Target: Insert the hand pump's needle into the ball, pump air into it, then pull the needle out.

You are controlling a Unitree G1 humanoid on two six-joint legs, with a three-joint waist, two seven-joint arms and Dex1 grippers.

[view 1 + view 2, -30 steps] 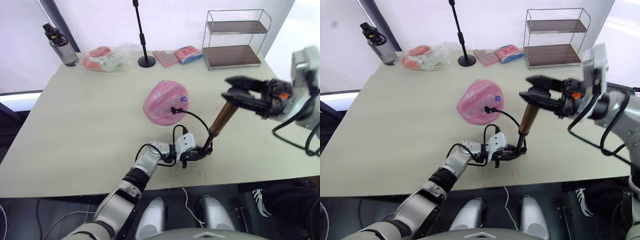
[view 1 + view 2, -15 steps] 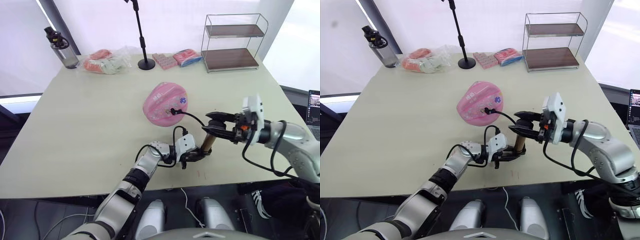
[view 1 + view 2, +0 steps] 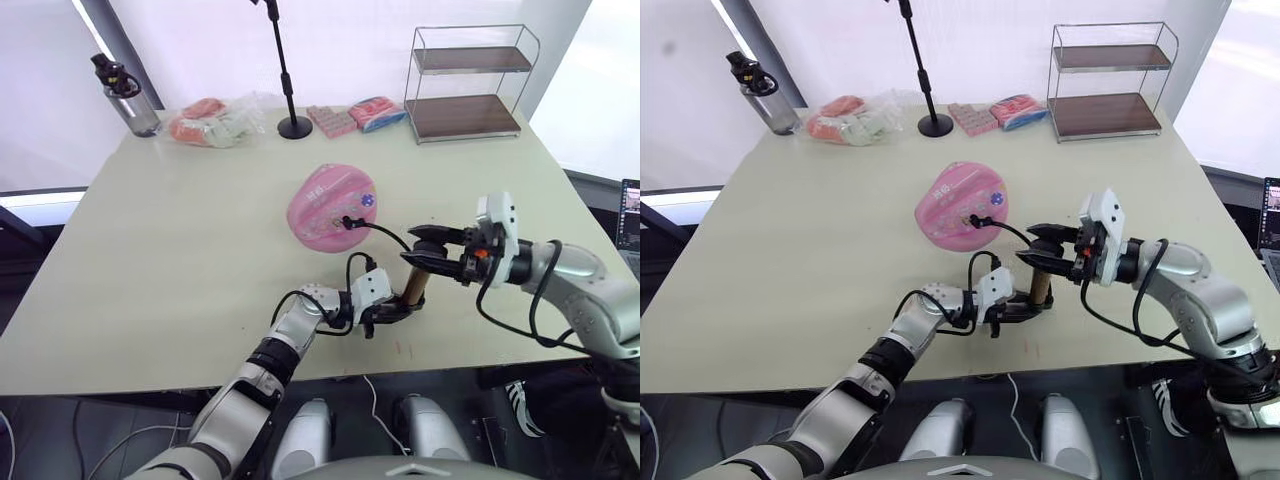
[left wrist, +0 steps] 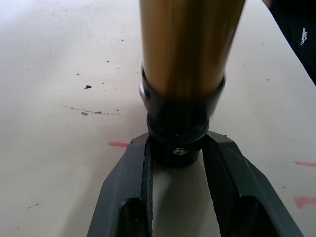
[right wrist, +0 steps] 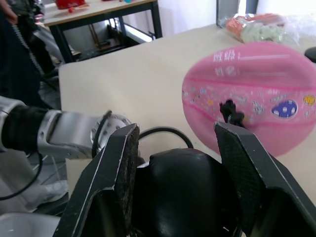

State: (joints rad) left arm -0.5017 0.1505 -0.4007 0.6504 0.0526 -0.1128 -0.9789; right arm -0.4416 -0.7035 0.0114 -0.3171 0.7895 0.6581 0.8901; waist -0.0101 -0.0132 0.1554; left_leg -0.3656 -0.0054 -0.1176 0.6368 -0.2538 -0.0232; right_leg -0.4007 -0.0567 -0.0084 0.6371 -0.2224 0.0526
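Pumping step: my left gripper (image 4: 175, 163) pins the hand pump (image 3: 414, 284)'s base near the table's near edge; my right gripper (image 5: 180, 163) clasps its handle. Needle (image 5: 228, 109) sits in the ball (image 3: 332, 206), mid-table. Next, lift the handle straight.

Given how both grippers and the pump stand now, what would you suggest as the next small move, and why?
Probably draw the right gripper up to raise the handle for another stroke. The needle sits in the ball, which looks squashed. The left gripper clamps the base of the hand pump, whose handle looks pushed down.
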